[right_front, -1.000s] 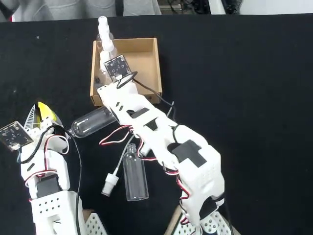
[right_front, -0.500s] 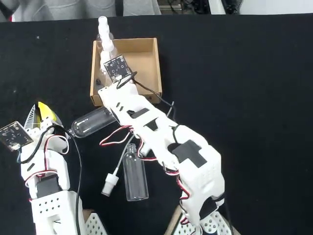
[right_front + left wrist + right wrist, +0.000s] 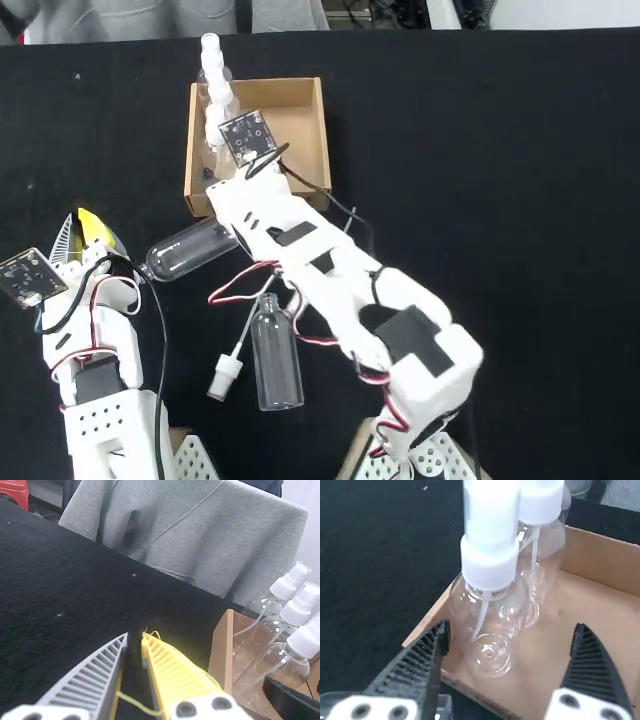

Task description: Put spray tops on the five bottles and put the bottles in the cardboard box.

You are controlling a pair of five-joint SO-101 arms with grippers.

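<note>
Bottles (image 3: 213,90) capped, standing in cardboard box (image 3: 300,125) corner; two uncapped bottles (image 3: 190,248) lie on black table (image 3: 500,200).
We see right gripper (image 3: 511,635) spread over box, left gripper (image 3: 134,642) pressed together; grey cloth (image 3: 200,540) behind table.

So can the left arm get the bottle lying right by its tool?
Probably yes. The lying bottle rests close beside the left tool, neck end nearest. The right arm crosses only its far end, leaving the near side free.
</note>
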